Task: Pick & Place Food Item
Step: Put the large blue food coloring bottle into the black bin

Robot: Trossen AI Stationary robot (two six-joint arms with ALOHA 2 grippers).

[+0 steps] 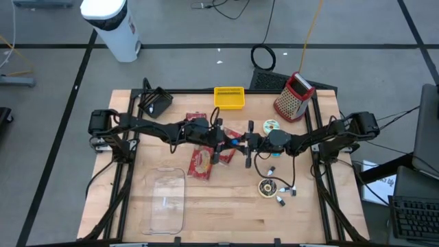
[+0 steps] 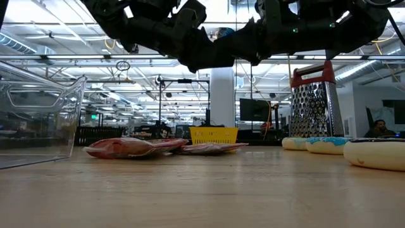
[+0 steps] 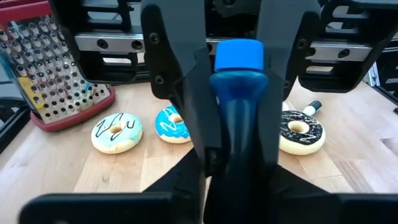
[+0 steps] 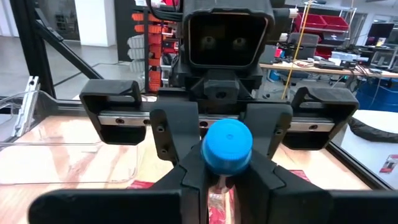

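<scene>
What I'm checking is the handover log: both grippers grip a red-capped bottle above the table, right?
No: the cap is blue, not red, as the left wrist view shows. The left gripper and right gripper do both grip the bottle above the table.

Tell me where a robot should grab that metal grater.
Probably by the red handle across its top, coming down from above: the grater stands upright and narrows upward, while its perforated walls look too wide to pinch.
</scene>
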